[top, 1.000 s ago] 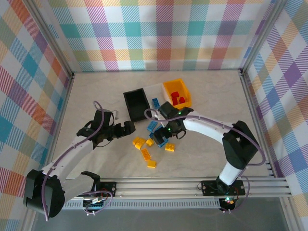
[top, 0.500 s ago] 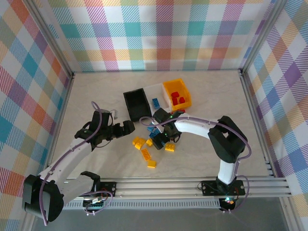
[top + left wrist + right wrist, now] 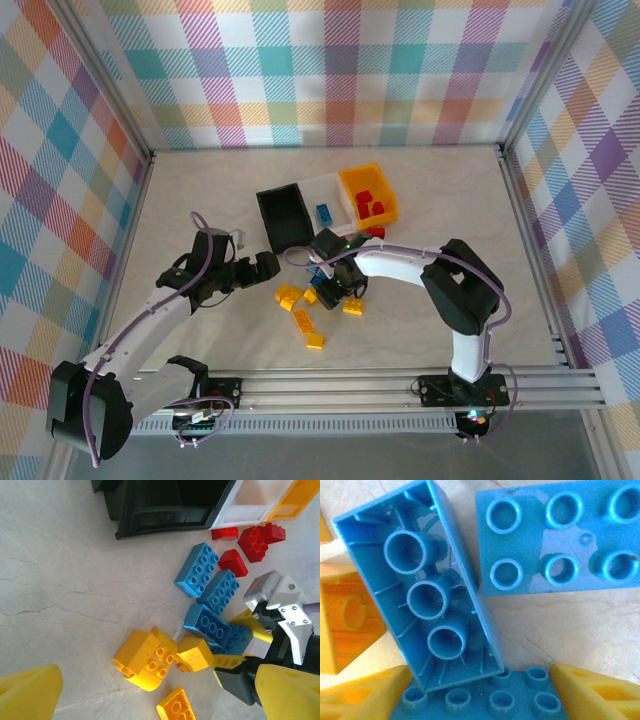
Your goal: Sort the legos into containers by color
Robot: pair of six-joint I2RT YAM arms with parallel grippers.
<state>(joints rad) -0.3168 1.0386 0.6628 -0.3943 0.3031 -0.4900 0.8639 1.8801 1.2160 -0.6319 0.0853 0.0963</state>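
Note:
Blue legos [image 3: 197, 570] lie beside red ones [image 3: 232, 562] in front of the containers. These are a black bin [image 3: 265, 222], a white bin [image 3: 318, 183] with one blue lego inside, and an orange bin [image 3: 362, 168] with red legos inside. Yellow legos [image 3: 288, 295] are scattered nearer the front. My right gripper [image 3: 335, 290] is down in the blue cluster. Its fingertips [image 3: 355, 695] press both ends of a studs-up blue lego [image 3: 495, 700] on the table. An upturned blue lego [image 3: 425, 590] leans on that one. My left gripper [image 3: 265, 265] hovers open left of the pile, above the yellow legos [image 3: 145, 660].
The three bins stand joined in a row at mid-table, just behind the pile. A red lego [image 3: 376, 233] lies just in front of the orange bin. Metal frame rails run along the table's sides and front edge.
My right gripper has moved down into the blue legos, and its fingers have closed in on one. The left arm has barely moved.

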